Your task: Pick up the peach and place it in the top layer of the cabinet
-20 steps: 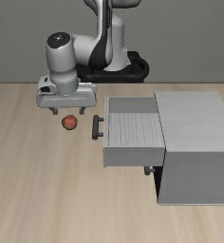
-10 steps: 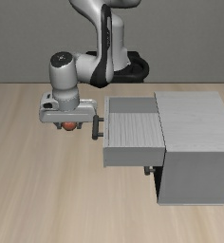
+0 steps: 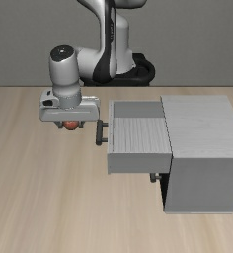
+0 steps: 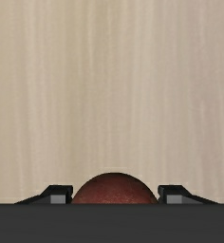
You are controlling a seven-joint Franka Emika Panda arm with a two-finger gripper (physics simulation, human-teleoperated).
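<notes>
Claw (image 3: 67, 122) grips the peach (image 4: 119, 188) from both sides, low over the wooden surface (image 3: 30, 188). A second ago it hung just beyond the fruit, which lay uncovered. Just to the exterior view's right, close by the claw, is the handle (image 3: 101, 132) of the cabinet's (image 3: 202, 148) pulled-out top drawer (image 3: 138, 138).

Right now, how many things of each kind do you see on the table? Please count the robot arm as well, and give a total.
peach: 1
cabinet: 1
arm: 1
Total: 3
</notes>
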